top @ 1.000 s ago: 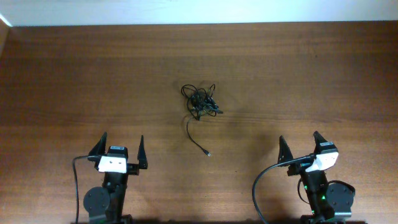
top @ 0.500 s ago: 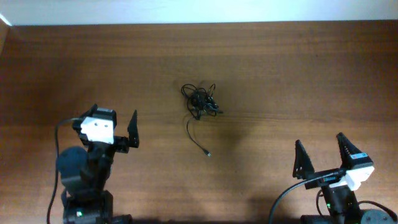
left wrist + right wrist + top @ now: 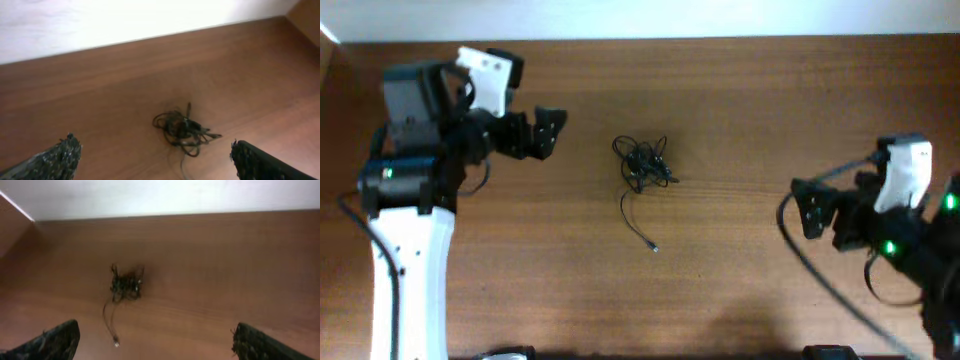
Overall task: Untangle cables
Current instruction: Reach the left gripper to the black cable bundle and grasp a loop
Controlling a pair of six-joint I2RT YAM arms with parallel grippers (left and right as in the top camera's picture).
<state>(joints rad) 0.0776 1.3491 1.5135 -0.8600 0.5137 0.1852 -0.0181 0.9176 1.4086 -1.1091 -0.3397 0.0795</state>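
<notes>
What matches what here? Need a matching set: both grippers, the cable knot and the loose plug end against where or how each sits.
Things:
1. left gripper
2. right gripper
3. cables
4. loose plug end

Places or states:
A. bunched in a knot between the two grippers
B. right of the knot, jaws open
C. at the tip of the one strand trailing out of the knot
D. left of the knot, jaws open

Pairs: 1-D, 2-B, 3-A, 4-C

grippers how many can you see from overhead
2: the left gripper sits left of the cable tangle, the right gripper to its right, both open and touching nothing.
</notes>
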